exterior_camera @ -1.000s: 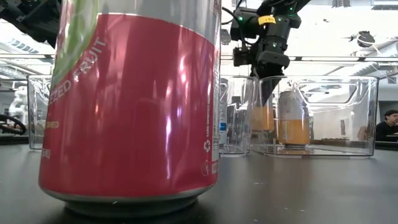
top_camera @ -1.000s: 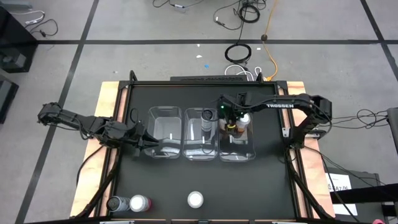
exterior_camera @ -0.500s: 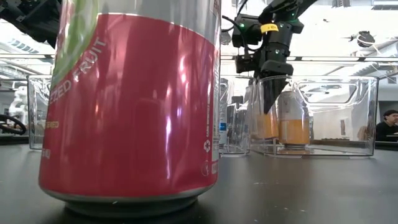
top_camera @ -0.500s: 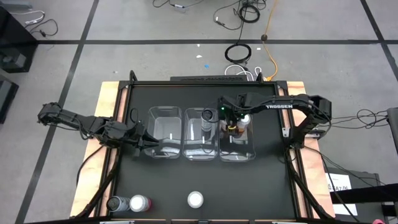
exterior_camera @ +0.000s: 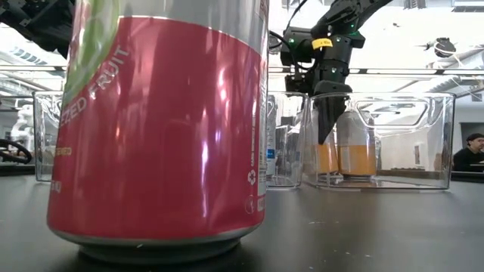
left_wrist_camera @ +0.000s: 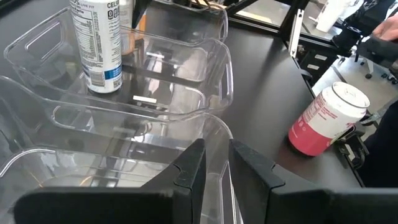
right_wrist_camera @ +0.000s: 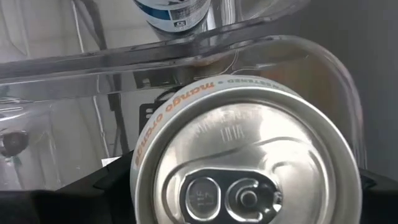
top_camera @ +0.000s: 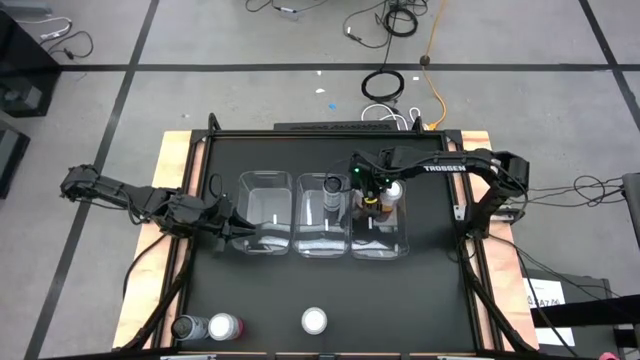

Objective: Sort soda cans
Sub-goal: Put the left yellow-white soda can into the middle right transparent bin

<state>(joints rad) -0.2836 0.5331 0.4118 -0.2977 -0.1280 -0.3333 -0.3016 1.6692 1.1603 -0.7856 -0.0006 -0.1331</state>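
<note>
Bin (top_camera: pixel 403 240) walls are crowding my right gripper (top_camera: pixel 372 203), fingers spread around an upright orange can (right_wrist_camera: pixel 245 180), silver-topped, while my left gripper (left_wrist_camera: pixel 214 169) is hovering empty above a bin rim (left_wrist_camera: pixel 219 134)

Your right gripper (exterior_camera: pixel 327 113) has drifted toward the middle bin (top_camera: pixel 322 214) while lowering slightly inside the right bin (top_camera: pixel 381 248). You now see it over one of the 2 orange cans (exterior_camera: pixel 344 145), its fingers spread around it.
</note>
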